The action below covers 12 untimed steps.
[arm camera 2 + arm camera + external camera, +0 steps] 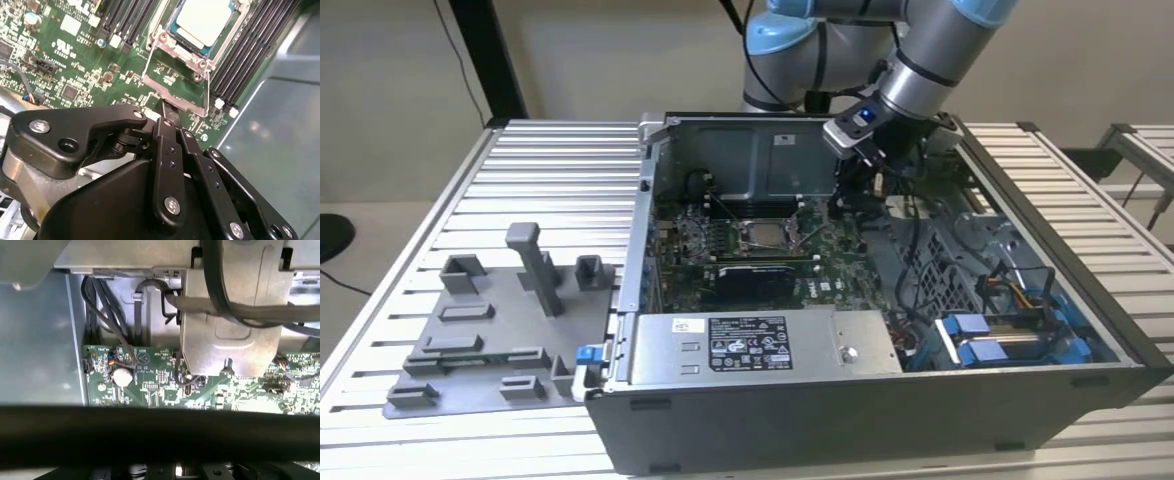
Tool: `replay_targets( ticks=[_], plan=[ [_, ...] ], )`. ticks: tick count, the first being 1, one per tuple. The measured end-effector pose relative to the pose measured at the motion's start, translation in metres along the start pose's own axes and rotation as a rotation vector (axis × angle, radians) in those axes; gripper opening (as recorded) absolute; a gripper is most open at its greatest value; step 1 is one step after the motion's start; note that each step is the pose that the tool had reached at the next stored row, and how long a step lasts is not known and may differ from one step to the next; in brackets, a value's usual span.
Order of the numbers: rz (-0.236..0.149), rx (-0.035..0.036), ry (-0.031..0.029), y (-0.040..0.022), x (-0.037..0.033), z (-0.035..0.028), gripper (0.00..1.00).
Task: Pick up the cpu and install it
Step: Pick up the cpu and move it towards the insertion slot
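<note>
Squarely seated within one bare-metal socket frame [175, 47]: one cpu [202, 22], flat, square, pale silver-grey on top. Beneath, one green circuit board [75, 65], flanked by two banks of long black slots [250, 45]. Just beside the frame's edge, one black jointed gripper [169, 109], clenched on nothing. Around all, one open grey steel case [720, 140] on one ribbed metal table [547, 170].

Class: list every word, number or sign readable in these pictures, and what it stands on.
The white label on the silver box: print too small to read.
The green board: white markings read "DELL" and the UL sign.
The cpu top: no legible print.
Little else can be quoted.
</note>
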<state>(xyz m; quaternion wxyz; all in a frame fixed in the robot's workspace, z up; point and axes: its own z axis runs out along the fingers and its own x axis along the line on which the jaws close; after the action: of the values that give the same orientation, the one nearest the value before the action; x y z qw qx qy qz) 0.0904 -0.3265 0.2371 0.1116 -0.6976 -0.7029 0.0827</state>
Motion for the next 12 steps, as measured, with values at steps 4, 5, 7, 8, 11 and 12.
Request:
replay_targets(
  ticks=[4, 5, 7, 8, 11, 12],
  plan=[
    [0.000, 0.0101, 0.0017, -0.0047, -0.0001, -0.0007, 0.00],
    [0.000, 0.0106, 0.0020, -0.0065, -0.0002, -0.0004, 0.00],
    [0.001, 0.0117, 0.0024, -0.0107, -0.0002, 0.0006, 0.00],
    [0.001, 0.0122, 0.0028, -0.0128, -0.0002, 0.0012, 0.00],
    [0.000, 0.0140, 0.0040, -0.0203, -0.0002, 0.0033, 0.00],
    [0.000, 0.0145, 0.0043, -0.0235, -0.0002, 0.0042, 0.00]
  ],
)
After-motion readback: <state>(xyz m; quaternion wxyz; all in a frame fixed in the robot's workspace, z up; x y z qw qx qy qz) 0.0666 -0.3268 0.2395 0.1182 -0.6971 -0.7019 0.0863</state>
